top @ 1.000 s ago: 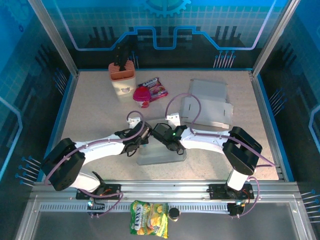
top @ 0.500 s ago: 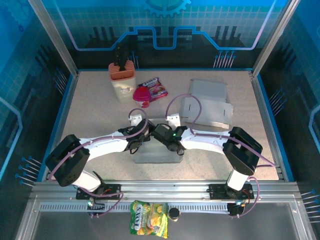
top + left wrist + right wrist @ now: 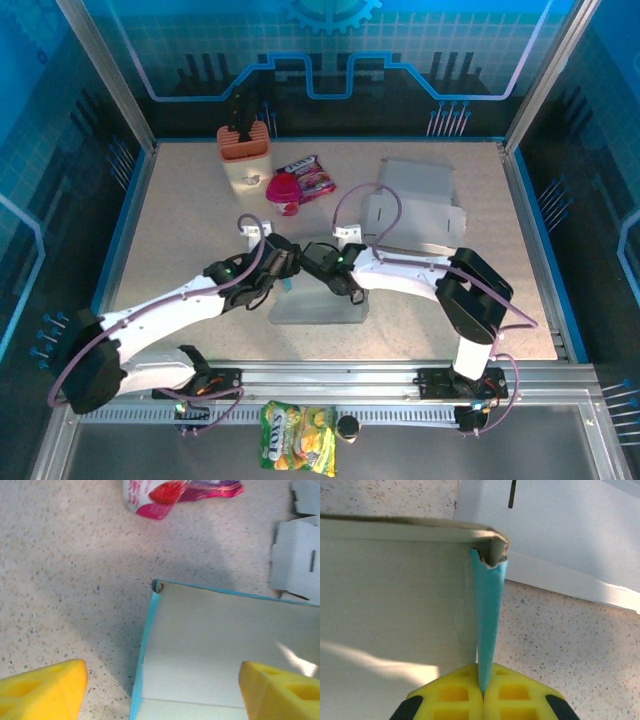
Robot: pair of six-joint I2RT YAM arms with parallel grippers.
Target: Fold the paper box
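**Near edge:** a glossy yellow-green snack bag (image 3: 297, 448) lies just in front of the slotted metal rail (image 3: 400, 412).

**Centre of the speckled beige worktop (image 3: 180, 230):** the paper box (image 3: 315, 308) is a shallow rectangular tray of thin card, pale grey-green inside with a light blue outer face. The left tool (image 3: 283, 270) hovers over the box's far left corner. Its yellow wedge-shaped fingers (image 3: 42, 687), moulded with hollows, are spread wide, one on either side of the blue left wall, and touch nothing. The right tool (image 3: 324, 268) stands at the box's right edge. Its yellow pads (image 3: 455, 695) are pressed together on a thin blue wall panel whose top corner is creased and slightly ragged.

**Far right:** flat white die-cut cardboard (image 3: 415, 210) with slots and tabs.

**Far left:** a peach-coloured ribbed tub (image 3: 245, 158), and to its right a glossy pink wrapper (image 3: 305, 180).
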